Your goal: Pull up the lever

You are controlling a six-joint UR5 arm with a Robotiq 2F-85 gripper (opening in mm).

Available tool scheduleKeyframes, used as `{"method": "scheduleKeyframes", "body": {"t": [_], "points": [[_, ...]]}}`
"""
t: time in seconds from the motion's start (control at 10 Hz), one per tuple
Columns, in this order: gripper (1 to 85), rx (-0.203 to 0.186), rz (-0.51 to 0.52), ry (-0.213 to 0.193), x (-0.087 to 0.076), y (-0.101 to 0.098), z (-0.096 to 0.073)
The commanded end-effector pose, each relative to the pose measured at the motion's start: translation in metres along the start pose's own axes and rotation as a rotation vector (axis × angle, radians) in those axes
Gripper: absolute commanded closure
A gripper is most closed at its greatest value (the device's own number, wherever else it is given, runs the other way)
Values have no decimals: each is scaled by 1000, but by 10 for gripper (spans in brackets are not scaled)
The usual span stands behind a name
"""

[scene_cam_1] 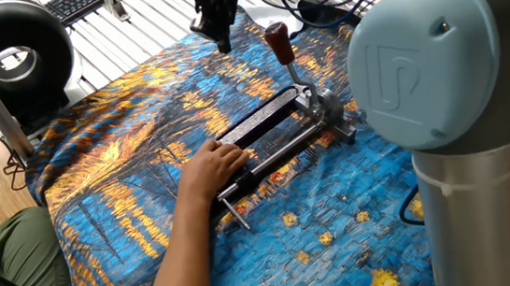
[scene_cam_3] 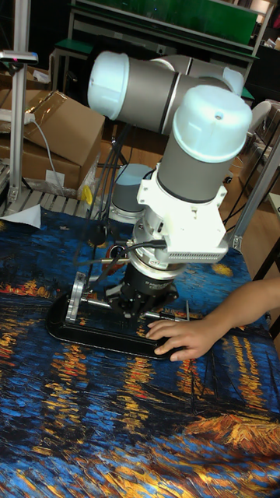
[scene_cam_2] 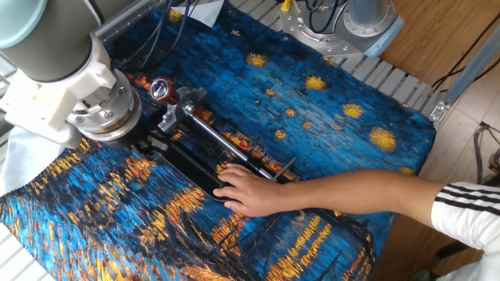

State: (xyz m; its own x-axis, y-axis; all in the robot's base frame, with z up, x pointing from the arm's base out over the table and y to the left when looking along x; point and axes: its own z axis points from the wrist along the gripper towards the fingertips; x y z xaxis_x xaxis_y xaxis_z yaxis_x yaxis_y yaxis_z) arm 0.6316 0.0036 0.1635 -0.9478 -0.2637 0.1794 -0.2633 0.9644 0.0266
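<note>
The lever (scene_cam_1: pixel 280 47) stands upright at the far end of the black clamp (scene_cam_1: pixel 263 128); its reddish-brown knob (scene_cam_2: pixel 162 90) tops a short silver arm hinged to the grey metal head (scene_cam_1: pixel 322 108). In one fixed view my gripper (scene_cam_1: pixel 223 41) hangs to the left of the knob, apart from it, with nothing seen between its dark fingers. How far the jaws stand apart is unclear. In the other fixed view the wrist (scene_cam_2: pixel 90 97) covers the fingers. A person's hand (scene_cam_1: pixel 211 171) presses on the clamp's near end.
The clamp lies on a blue and orange painted cloth (scene_cam_1: pixel 115 147). A thin screw rod with a crossbar (scene_cam_1: pixel 238 210) sticks out near the hand. A black round device (scene_cam_1: pixel 7 54) stands at the back left. The person's forearm (scene_cam_2: pixel 351 191) crosses the cloth.
</note>
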Motion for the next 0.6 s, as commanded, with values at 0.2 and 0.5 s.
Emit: {"method": "scheduleKeyframes", "body": {"t": [0.2, 0.5], "points": [[847, 20, 24, 46, 43, -7, -18], [847, 55, 24, 94, 69, -12, -27]]}}
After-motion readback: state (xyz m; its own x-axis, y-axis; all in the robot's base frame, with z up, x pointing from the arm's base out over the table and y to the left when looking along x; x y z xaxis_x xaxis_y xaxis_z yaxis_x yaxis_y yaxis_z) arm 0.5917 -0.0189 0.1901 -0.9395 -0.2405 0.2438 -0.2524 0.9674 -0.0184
